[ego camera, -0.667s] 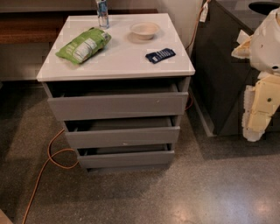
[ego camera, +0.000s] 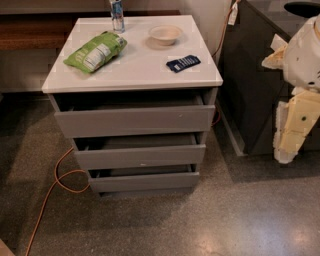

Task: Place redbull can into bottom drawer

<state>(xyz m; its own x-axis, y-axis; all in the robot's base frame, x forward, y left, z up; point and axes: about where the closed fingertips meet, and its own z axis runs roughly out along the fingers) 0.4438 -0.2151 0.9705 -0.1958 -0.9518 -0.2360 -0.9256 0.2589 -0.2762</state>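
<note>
- Orange cable [ego camera: 55,185] trails over the speckled floor at the far left, near the cabinet's foot.
- Green bag [ego camera: 95,51] lies flat on the left half of the white surface [ego camera: 135,75].
- The redbull can [ego camera: 117,15] stands upright at the back edge of the surface, just behind the bag, with nothing gripping it.
- The bottom drawer [ego camera: 144,181] is the lowest of the three grey fronts. A dark slit shows above it, so it looks slightly ajar, probably too little to take the can.
- A white bowl [ego camera: 165,34] sits right of the can, with a dark-blue packet [ego camera: 183,63] nearer the front edge.
- The tool [ego camera: 292,127] hangs at the far right, beside a dark cabinet [ego camera: 250,75] and well apart from can and drawers. I cannot tell how far open it is; it carries no can.
- Set against the picture from a moment earlier, only the arm has visibly shifted, slightly left and down: can, bag, bowl, packet and drawers sit where they did. My reading is that the task has barely begun, and both reaching the can and opening the drawer wider remain to be done.
</note>
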